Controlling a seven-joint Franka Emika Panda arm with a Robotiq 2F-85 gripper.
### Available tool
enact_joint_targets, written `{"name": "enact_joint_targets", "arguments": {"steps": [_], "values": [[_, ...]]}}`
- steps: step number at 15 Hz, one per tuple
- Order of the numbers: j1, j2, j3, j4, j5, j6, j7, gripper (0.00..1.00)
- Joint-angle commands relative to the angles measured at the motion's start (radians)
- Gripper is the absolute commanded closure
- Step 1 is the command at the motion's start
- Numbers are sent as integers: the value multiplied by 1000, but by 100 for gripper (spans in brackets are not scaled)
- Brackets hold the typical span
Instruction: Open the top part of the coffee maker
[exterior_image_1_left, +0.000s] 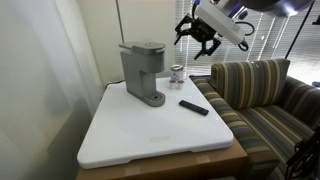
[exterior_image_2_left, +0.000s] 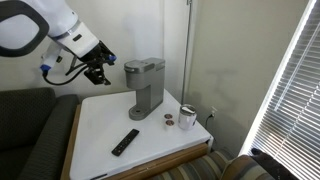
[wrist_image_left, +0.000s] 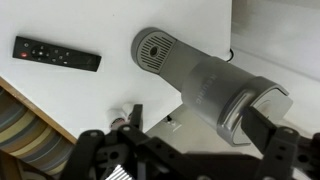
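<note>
Wrist view: is the tool (wrist_image_left: 190, 160) holding anything?

No. Its fingers (wrist_image_left: 100, 150) are spread wide with nothing between them, and the coffee maker (wrist_image_left: 200, 85) lies below and ahead of it.

Where does the machine stand?

In both exterior views it is upright near the wall-side edge of the tabletop (exterior_image_1_left: 150, 135), close to a back corner. The black remote (exterior_image_1_left: 194, 107) is nearer the edge by the striped sofa.

And the top part (exterior_image_2_left: 145, 68) relative to the tool?

Apart. In an exterior view the tool (exterior_image_2_left: 97, 68) hangs in the air beside the head with a clear gap. In an exterior view the tool (exterior_image_1_left: 197, 35) sits higher than the top part (exterior_image_1_left: 143, 48).

How will it handle?

I'd judge it light, stiff plastic on a small base, so it could slide or tip on the smooth tabletop. The lid probably hinges at the back. I'd catch the front lip of the overhanging head and lift gently, pushing up rather than sideways.
</note>
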Motion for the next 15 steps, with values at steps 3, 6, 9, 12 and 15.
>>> {"name": "enact_joint_targets", "arguments": {"steps": [3, 6, 9, 12, 15], "values": [[-25, 50, 21, 94, 14, -41, 16, 41], [-25, 27, 14, 86, 13, -37, 24, 63], [-40, 11, 28, 82, 20, -52, 24, 84], [-53, 2, 69, 71, 43, -16, 24, 100], [-16, -22, 51, 8, 30, 74, 35, 100]]}}
